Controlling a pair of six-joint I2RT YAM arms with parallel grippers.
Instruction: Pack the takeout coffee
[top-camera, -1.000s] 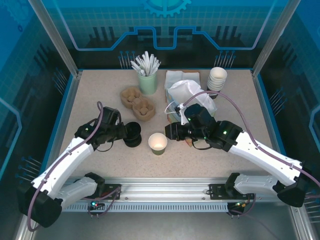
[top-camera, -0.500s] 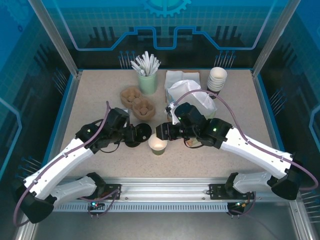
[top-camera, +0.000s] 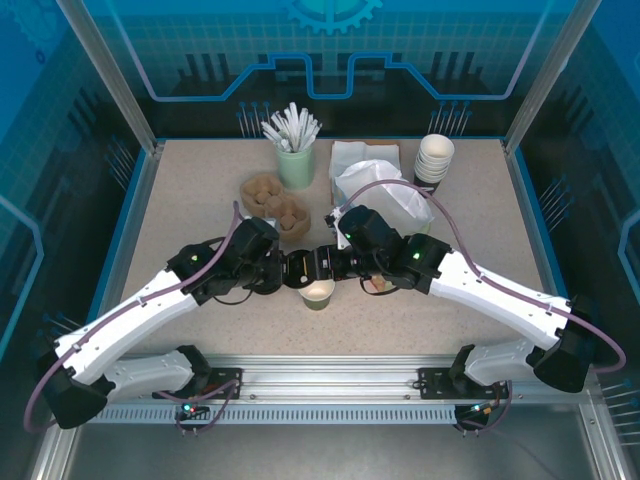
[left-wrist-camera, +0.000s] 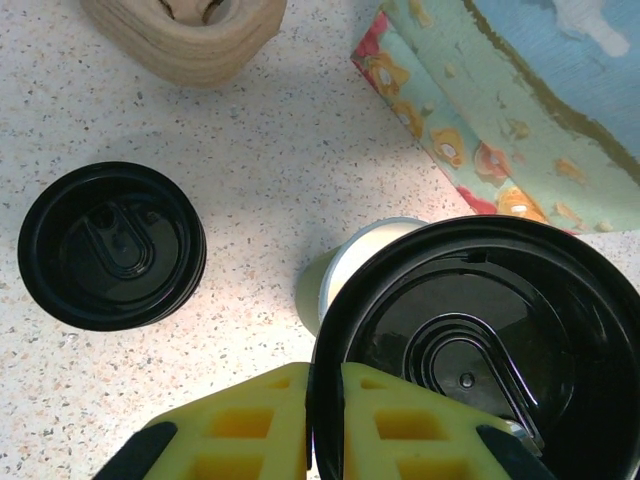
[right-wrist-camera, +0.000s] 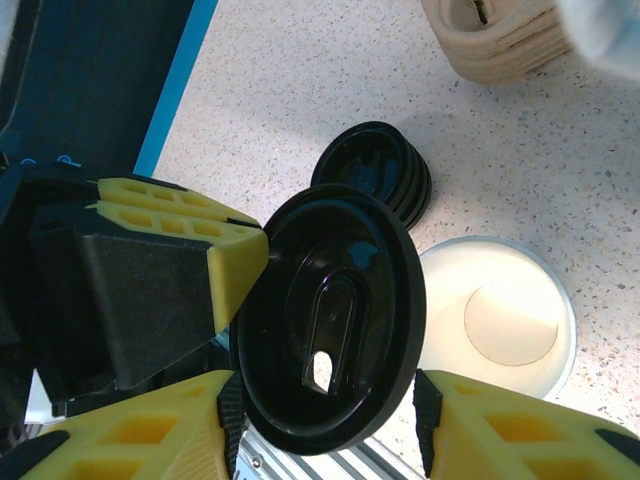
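Both arms have swung inward since the earlier frame and now meet over the takeout coffee (top-camera: 317, 292), which stands lidless near the middle of the tabletop (top-camera: 190, 200). The left tool (left-wrist-camera: 325, 385) is pinched narrow on the rim of a black lid (left-wrist-camera: 470, 350) held above the cup. The right tool (right-wrist-camera: 325, 400) stands spread, with a jaw on either side of that lid; I cannot tell whether they touch it. The left wrist view also shows a printed bag (left-wrist-camera: 470, 130) beside the cup and a stack of lids (left-wrist-camera: 110, 245).

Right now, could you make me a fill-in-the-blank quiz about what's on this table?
The left pincer holds a black ___ by its rim. The open coffee cup on the table is ___ inside. The straws stand in a ___ holder. Missing words: lid, white, green.
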